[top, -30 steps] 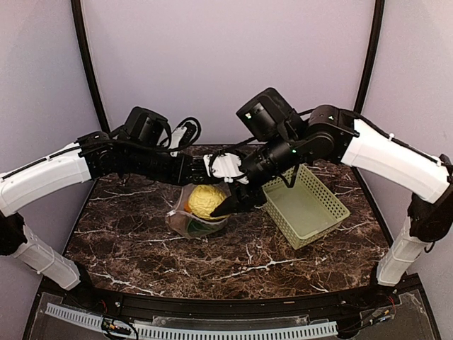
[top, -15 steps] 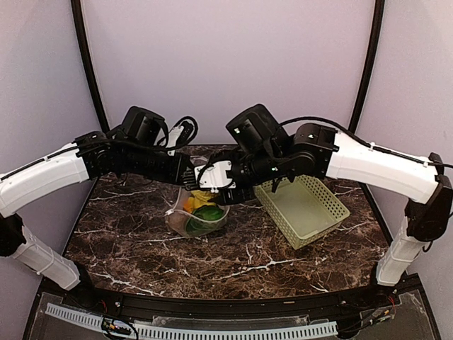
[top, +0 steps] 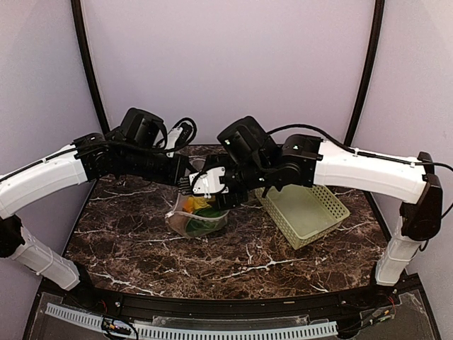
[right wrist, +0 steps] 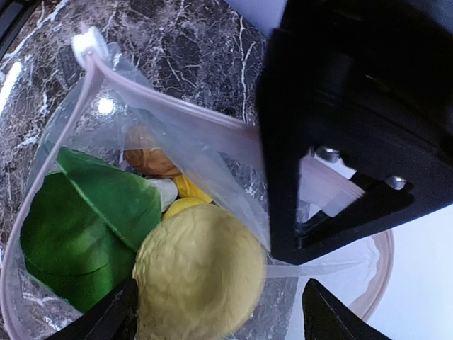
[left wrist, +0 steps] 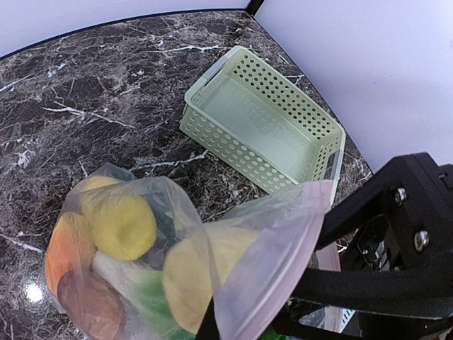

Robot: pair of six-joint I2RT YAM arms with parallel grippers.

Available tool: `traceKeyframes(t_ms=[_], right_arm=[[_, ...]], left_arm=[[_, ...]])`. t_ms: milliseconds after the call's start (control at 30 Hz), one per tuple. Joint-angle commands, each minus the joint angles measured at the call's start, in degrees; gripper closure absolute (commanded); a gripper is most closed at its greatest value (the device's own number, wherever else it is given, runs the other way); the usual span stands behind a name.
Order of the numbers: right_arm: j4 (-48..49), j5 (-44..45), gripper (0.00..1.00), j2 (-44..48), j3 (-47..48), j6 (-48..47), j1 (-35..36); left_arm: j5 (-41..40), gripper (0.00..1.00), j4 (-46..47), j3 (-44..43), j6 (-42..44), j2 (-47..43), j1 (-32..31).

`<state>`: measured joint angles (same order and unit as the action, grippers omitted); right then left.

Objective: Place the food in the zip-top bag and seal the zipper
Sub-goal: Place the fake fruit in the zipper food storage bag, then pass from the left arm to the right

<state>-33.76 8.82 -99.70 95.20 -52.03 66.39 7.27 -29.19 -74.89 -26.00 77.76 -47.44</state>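
The clear zip-top bag stands open on the marble table, with the left gripper shut on its rim. Its pinkish zipper curves around the open mouth. In the bag lie a green leafy piece, a brown potato, an orange piece and a yellow lemon. A pale yellow wrinkled lemon sits in the mouth. My right gripper hangs open over the bag, its fingers on either side of this lemon with a gap on one side.
The light-green lattice basket stands empty to the right of the bag, close to the right arm. A white cable block is mounted on the left arm's wrist. Both arms crowd the space above the bag.
The right gripper has carried the pale yellow lemon left and down from above the bag into its mouth and has opened. The left gripper still holds the rim.
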Motion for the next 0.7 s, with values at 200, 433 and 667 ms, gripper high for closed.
traceKeyframes(t_ms=[200,433,667], right_arm=[[-1.80,-5.89,0.18,4.81,3.72,5.49,0.30],[-13.63,-20.44,0.30,9.91,0.58,4.34,0.38],[-16.70,-19.31,0.48,8.47,-1.36,2.09,1.06]], left_arm=[[1.12,0.99,-0.16,1.24,0.38,-1.48,-0.15],[0.36,0.99,-0.29,0.92,1.15,-1.27,-0.18],[0.53,0.99,0.03,0.20,1.17,-0.32,-0.17]])
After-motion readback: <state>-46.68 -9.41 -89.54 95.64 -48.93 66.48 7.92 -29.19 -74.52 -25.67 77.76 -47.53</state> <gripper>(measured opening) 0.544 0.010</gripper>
